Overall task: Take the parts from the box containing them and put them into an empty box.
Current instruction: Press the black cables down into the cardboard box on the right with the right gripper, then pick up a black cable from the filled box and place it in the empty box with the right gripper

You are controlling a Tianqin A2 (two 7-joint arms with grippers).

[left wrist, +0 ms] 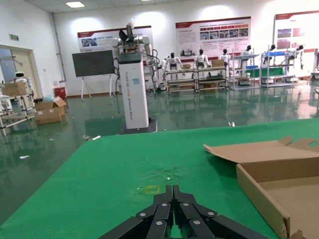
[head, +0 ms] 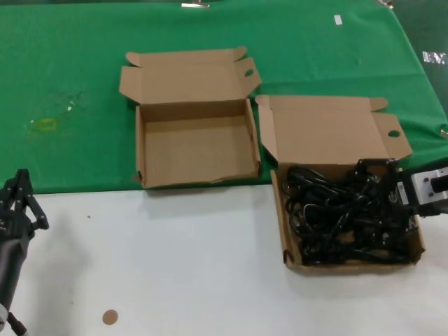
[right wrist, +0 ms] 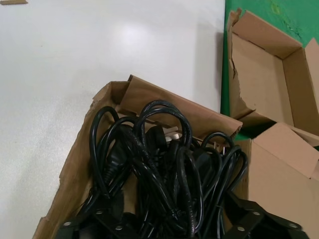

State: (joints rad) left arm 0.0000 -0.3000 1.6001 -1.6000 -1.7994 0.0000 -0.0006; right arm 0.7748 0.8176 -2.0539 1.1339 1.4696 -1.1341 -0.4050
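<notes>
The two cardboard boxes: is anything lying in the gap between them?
Nothing: the head view shows only a narrow strip of green cloth between the empty box and the cord-filled box.

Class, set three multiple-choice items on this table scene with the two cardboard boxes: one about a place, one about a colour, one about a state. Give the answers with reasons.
1. Where is the right gripper?
A. over the box of cords
B. over the empty box
C. off the table

2. What colour are the cords?
A. white
B. black
C. green

3. What state is the left-hand box in?
A. lid closed
B. open and full
C. open and empty

Answers:
1 A: the head view shows it low over the tangle in the box of cords, at its far right side.
2 B: every cord and plug is black.
3 C: its lid is folded back and only bare cardboard shows inside.

The left gripper waits at the table's left edge.
</notes>
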